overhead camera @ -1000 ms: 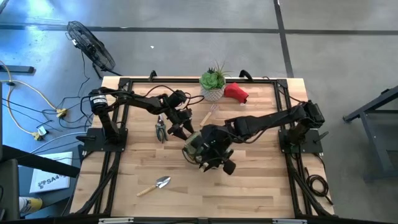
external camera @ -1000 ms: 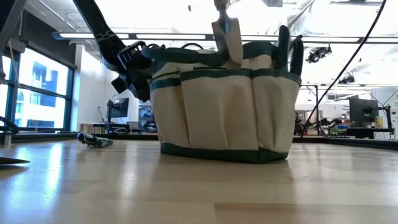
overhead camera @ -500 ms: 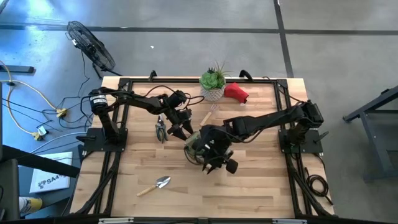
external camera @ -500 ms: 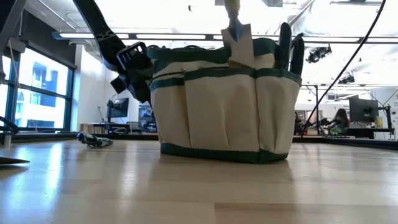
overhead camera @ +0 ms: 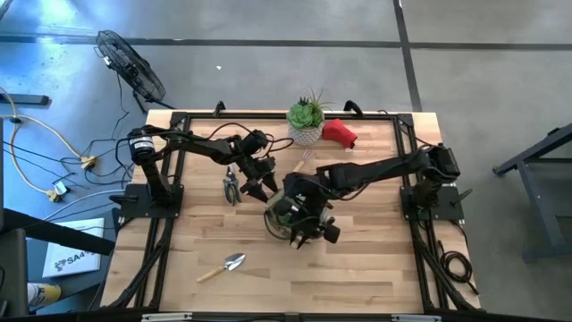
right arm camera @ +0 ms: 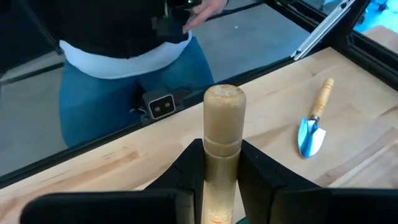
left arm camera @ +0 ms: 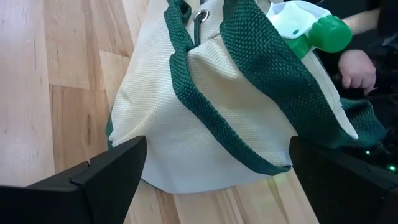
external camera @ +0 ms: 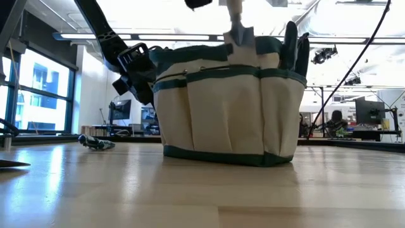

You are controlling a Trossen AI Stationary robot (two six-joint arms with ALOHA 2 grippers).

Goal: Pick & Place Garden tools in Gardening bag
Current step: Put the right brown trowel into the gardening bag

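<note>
**Trowel upright over the bag, right arm lowers it**

The right gripper is clamped on the wooden handle of a trowel. The long axis is vertical, blade down, just at the rim of the bag, approx. table centre in the high view. The bag lies straight below the hand. The left gripper, fingers apart, waits at 10 o'clock of the bag. A second trowel lies at 7 o'clock, nearer to the left arm.

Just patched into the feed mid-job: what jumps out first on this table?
The gardening bag at table centre, with the right gripper shut on a wooden-handled trowel blade-down over its rim. The left gripper waits open beside it, pruners lying nearby; another trowel lies near the front edge.
</note>
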